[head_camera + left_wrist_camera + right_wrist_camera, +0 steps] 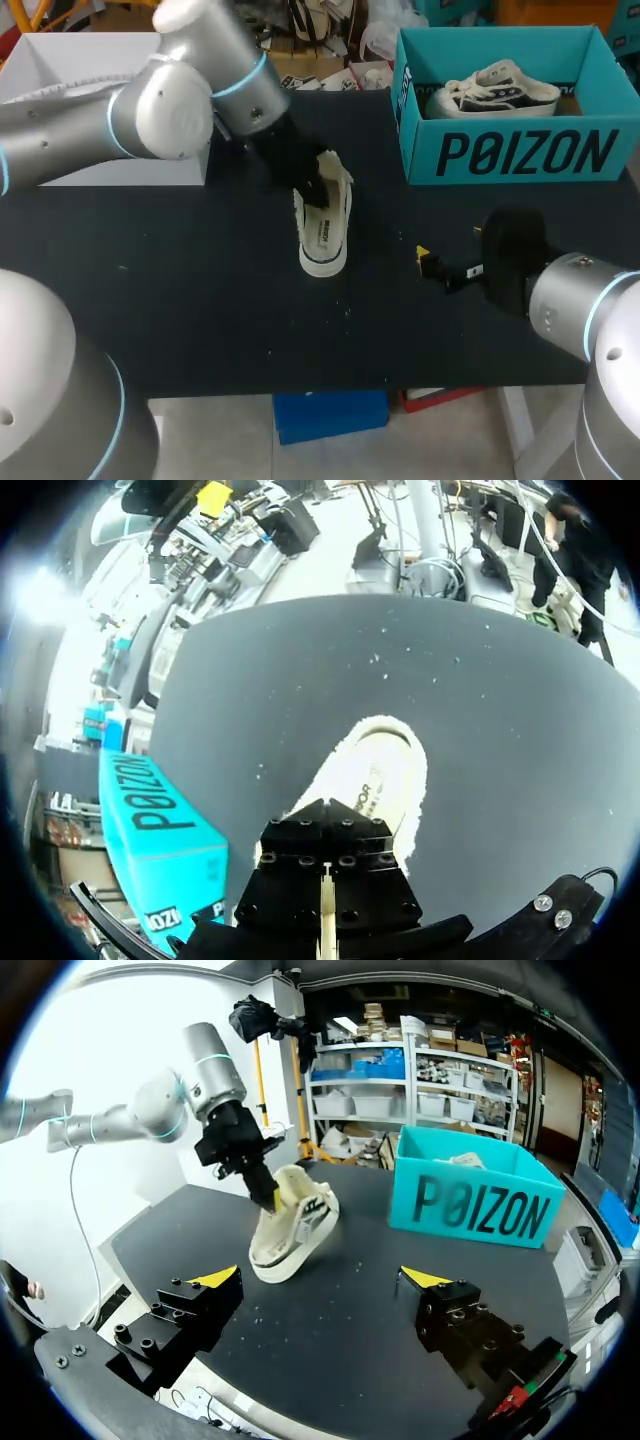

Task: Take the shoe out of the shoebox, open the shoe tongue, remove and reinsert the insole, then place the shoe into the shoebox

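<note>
Left gripper (318,185) is shut at the shoe (325,235) on the black table (200,300).
The shoe is resting under its shut jaws, sole flat on the speckled surface; the right gripper (320,1278) is hovering spread wide, the teal shoebox (480,1210) ahead of it.

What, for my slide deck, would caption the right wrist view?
Left tool at the white sneaker on the table; right tool open, teal shoebox beyond.

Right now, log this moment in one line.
left hand: shut at shoe, shoe flat on table | right hand: open, empty, apart from shoe | box: holds second shoe
</note>
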### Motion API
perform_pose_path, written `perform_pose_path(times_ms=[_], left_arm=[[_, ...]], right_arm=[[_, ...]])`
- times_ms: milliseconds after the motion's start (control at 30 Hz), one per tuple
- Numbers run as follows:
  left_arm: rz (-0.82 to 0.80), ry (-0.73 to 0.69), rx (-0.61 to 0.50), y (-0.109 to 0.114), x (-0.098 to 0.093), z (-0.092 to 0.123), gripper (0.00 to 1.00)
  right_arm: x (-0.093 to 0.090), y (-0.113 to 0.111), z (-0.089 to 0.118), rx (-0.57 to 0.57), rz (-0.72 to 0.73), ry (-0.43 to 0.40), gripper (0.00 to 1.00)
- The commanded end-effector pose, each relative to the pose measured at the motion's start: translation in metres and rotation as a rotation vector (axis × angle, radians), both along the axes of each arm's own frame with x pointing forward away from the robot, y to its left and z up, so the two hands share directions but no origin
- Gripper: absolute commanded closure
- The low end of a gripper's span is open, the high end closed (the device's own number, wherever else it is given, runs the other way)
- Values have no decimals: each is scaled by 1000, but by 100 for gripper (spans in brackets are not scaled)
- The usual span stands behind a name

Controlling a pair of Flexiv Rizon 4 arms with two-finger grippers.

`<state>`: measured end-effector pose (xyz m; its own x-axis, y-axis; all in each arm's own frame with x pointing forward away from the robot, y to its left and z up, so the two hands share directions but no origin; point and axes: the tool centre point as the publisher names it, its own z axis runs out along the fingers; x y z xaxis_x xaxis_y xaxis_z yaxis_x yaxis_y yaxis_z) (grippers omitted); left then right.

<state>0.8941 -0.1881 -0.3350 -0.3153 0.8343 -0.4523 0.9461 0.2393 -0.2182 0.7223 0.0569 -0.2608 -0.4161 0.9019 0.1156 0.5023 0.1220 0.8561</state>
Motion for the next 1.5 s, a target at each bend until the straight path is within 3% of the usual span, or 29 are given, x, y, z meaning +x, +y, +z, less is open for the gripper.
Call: perform_pose_path(times_ms=[33, 233, 433, 800, 933, 1167, 1500], left_arm=[[187, -120, -296, 32, 6, 33, 100], [334, -202, -388, 43, 38, 52, 100], [432, -238, -365, 46, 70, 58, 100], [445, -233, -265, 29, 113, 35, 100], [426, -199, -261, 22, 114, 27, 100], [339, -147, -275, 15, 99, 24, 100], [260, -88, -190, 14, 79, 8, 100]], right_arm=[[-1, 1, -1, 1, -4, -4, 0], [-1, 1, -1, 1, -4, -4, 0], [-1, 1, -1, 1, -4, -4, 0], [-1, 1, -1, 1, -4, -4, 0], [-1, 1, -1, 1, -4, -4, 0], [-1, 1, -1, 1, -4, -4, 0], [-1, 1, -1, 1, -4, -4, 0]])
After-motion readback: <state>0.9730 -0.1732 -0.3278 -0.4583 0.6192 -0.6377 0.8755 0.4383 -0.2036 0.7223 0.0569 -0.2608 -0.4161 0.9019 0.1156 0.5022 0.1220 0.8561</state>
